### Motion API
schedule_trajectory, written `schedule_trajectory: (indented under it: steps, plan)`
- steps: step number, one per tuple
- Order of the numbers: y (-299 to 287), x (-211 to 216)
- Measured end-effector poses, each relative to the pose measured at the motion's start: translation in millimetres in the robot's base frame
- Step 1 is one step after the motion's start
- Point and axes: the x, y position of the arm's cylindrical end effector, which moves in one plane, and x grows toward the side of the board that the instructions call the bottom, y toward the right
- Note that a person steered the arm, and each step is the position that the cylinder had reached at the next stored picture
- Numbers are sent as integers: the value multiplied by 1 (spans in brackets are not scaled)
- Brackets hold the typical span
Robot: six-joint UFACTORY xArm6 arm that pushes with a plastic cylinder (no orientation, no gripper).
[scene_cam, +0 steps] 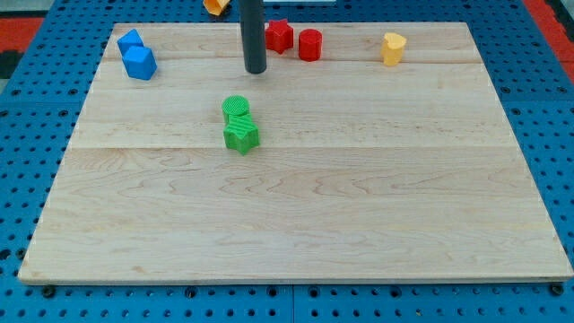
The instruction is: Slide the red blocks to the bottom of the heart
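Camera view: red blocks (294, 39) right of my tip (256, 69)

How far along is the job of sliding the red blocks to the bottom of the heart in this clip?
Nothing looks done. Both red blocks, the red star-like block and the red cylinder, sit together near the view's top edge. My tip rests just left of them, below their level, touching neither. I cannot identify a heart with confidence; the yellow block on the right might be it. All the pushing remains.

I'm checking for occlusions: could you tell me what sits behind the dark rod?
Left of the straight dark rod, at the view's top, an orange block shows only partly, cut off by the frame edge. The red star-shaped block sits just right, uncovered.
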Motion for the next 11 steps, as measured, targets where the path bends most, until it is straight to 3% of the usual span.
schedule_trajectory:
  steps: [1,3,6,7,8,9,11]
  plan:
    - [-50,14]
    - [-34,-63]
    - [27,-114]
    - [104,-61]
    - [175,23]
    - [152,30]
    - [-14,33]
